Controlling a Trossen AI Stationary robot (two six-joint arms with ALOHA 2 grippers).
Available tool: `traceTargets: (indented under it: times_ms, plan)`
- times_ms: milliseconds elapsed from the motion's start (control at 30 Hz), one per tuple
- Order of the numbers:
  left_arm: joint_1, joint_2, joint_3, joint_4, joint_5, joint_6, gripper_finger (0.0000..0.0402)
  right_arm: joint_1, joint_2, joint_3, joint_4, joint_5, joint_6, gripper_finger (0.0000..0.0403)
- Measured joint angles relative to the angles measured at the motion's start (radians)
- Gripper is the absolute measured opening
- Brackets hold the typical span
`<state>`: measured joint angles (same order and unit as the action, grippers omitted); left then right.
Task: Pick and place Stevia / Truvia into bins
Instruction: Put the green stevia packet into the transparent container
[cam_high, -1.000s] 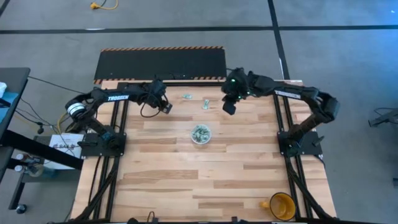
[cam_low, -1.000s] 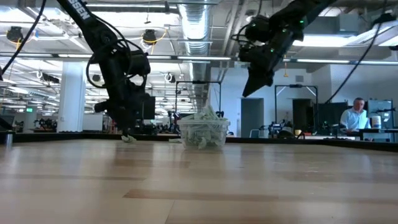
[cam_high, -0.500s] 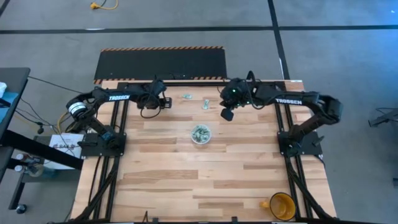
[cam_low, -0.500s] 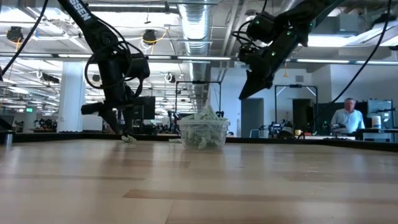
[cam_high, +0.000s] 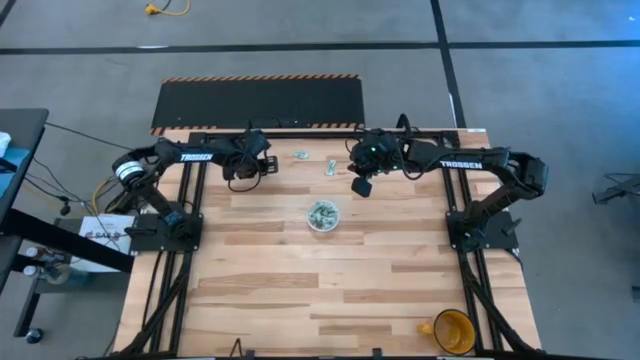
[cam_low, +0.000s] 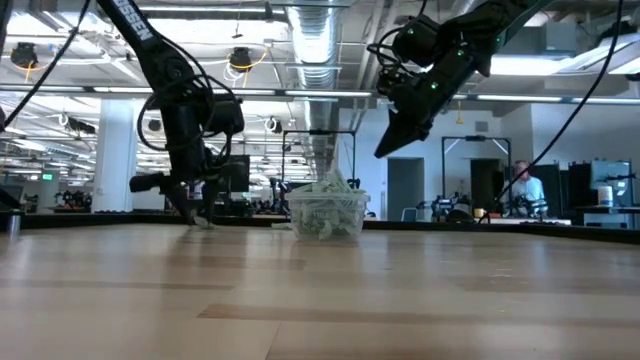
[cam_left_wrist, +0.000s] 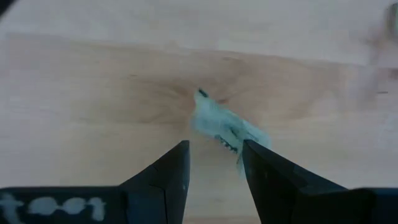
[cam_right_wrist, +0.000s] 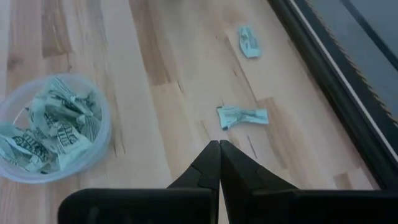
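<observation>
The left hand (cam_left_wrist: 214, 165), fingers spread, hovers over a crumpled sachet (cam_left_wrist: 225, 126) lying on the desk (cam_left_wrist: 93, 93). It looks light, limp paper; pinch its raised middle. The right hand (cam_right_wrist: 219, 163) is pressed together.

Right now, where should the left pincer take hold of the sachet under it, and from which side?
Probably from straight above, across its crumpled raised middle: the sachet lies flat on the table, so its edges offer little, and the open left pincer hovers just short of it.

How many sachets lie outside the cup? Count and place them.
3. One sachet lies at the left gripper's open fingertips; a second sachet and a third sachet lie between the grippers, the third nearer the right gripper. Others may be hidden.
</observation>
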<state>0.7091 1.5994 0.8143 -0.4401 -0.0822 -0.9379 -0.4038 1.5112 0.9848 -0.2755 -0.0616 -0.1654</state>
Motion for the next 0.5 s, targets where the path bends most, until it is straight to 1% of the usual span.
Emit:
traceTargets:
  times_ms: [100, 200, 300, 400, 500]
  plan:
    - [0.004, 0.056, 0.004, 0.038, 0.030, 0.000, 0.0138, 0.000, 0.000, 0.000, 0.007, 0.000, 0.000, 0.0000]
    - [0.023, 0.084, 0.021, 0.025, 0.059, 0.014, 0.0138, 0.000, 0.000, 0.000, 0.008, 0.000, -0.001, 0.0000]
    - [0.032, 0.093, 0.041, 0.000, 0.051, 0.051, 0.0138, 0.000, 0.000, 0.000, 0.008, 0.000, -0.001, 0.0000]
    - [0.037, 0.098, 0.070, -0.033, 0.056, 0.127, 0.0136, 0.000, 0.000, 0.000, 0.008, 0.000, 0.000, 0.0000]
    - [0.029, 0.102, 0.087, -0.032, 0.043, 0.176, 0.0122, 0.000, 0.000, 0.000, 0.019, 0.000, 0.000, 0.0000]
